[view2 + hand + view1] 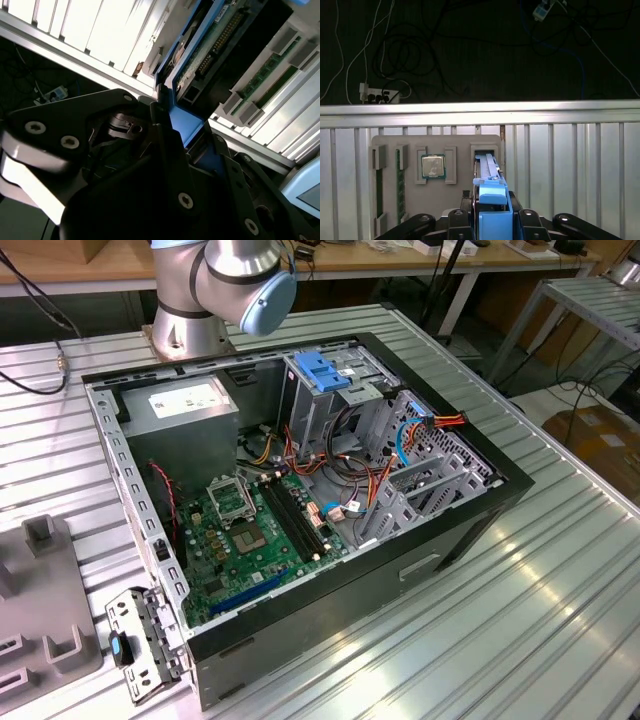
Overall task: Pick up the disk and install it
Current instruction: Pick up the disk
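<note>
Case (330,602) open-topped; cables (352,455) (tangled) inside

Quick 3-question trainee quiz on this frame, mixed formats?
1. True or false: the gripper is closed on the flat silver hard disk with a blue plastic carrier frame.
2. What lies in the grey fixture tray beside the disk? A) a square silver processor chip B) a fan C) a screwdriver
3. Fill in: the open black computer case lies on a ribbed ___ table.
Key: 1 true; 2 A; 3 metal.
</note>
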`<act>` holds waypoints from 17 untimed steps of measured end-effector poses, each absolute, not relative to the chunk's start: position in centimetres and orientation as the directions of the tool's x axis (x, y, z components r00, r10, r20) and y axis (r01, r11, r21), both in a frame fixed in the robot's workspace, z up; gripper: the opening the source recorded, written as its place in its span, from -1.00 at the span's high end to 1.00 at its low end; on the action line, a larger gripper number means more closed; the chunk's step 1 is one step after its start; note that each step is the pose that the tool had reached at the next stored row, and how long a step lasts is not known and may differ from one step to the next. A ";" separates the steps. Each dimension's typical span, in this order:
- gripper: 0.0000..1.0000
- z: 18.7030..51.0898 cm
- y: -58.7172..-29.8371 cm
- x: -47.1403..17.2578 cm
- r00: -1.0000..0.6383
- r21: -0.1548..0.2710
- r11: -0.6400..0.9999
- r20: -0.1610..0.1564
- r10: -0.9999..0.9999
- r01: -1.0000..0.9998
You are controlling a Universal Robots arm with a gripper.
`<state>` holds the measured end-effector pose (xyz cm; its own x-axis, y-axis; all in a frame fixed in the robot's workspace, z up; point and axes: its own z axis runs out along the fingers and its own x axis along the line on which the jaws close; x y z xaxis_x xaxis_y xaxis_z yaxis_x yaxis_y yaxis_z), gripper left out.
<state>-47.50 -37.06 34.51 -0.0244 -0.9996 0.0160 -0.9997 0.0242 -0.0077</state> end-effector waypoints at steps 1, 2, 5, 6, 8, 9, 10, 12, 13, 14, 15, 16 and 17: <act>0.26 34.5 -37.1 -47.5 -0.024 -0.008 0.024 0.016 -1.000 -1.000; 0.26 34.5 -37.1 -47.5 -0.024 -0.008 0.024 0.016 -1.000 -1.000; 0.26 34.6 -37.1 -47.5 -0.024 -0.007 0.024 0.015 -1.000 -1.000; 0.26 34.7 -37.1 -47.5 -0.024 -0.008 0.024 0.015 -1.000 -1.000; 0.26 34.8 -37.1 -47.5 -0.024 -0.008 0.024 0.015 -1.000 -1.000; 0.26 34.9 -37.1 -47.5 -0.024 -0.008 0.024 0.014 -1.000 -1.000; 0.26 35.0 -37.1 -47.5 -0.024 -0.008 0.024 0.014 -1.000 -1.000; 0.26 35.3 -37.1 -47.5 -0.024 -0.008 0.024 0.014 -1.000 -1.000; 0.26 35.4 -37.1 -47.5 -0.024 -0.008 0.024 0.014 -1.000 -1.000; 0.26 35.5 -37.1 -47.5 -0.024 -0.008 0.024 0.014 -1.000 -1.000; 0.26 35.7 -37.1 -47.5 -0.024 -0.008 0.024 0.014 -1.000 -1.000; 0.26 35.9 -37.1 -47.5 -0.024 -0.008 0.024 0.013 -1.000 -1.000; 0.26 36.1 -37.1 -47.5 -0.024 -0.008 0.024 0.013 -1.000 -1.000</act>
<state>-47.50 -37.06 36.09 -0.0244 -0.9996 0.0127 -0.9997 0.0243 -0.0076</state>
